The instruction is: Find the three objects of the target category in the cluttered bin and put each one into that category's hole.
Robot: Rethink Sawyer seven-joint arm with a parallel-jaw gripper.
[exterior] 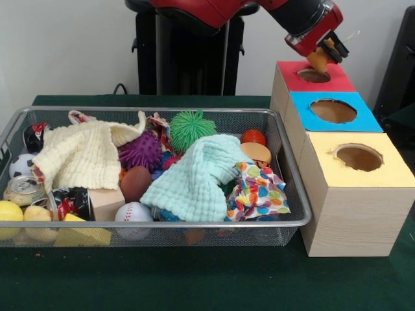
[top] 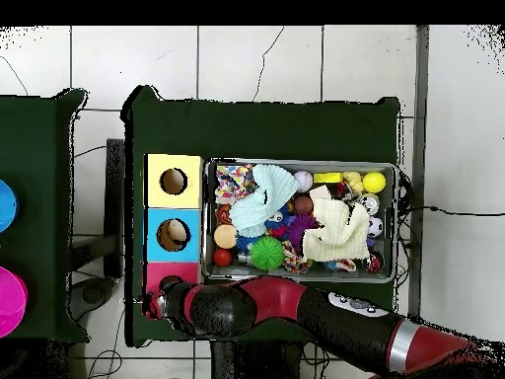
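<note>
Toy held over red hole
A tan-orange toy is clamped in the tool just above the red hole

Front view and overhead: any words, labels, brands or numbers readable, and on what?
None can be read.
Can: print on its side too blurred to read.
Patterned cloth: coloured spots only, no letters.
Box: plain tops, no writing.
</note>
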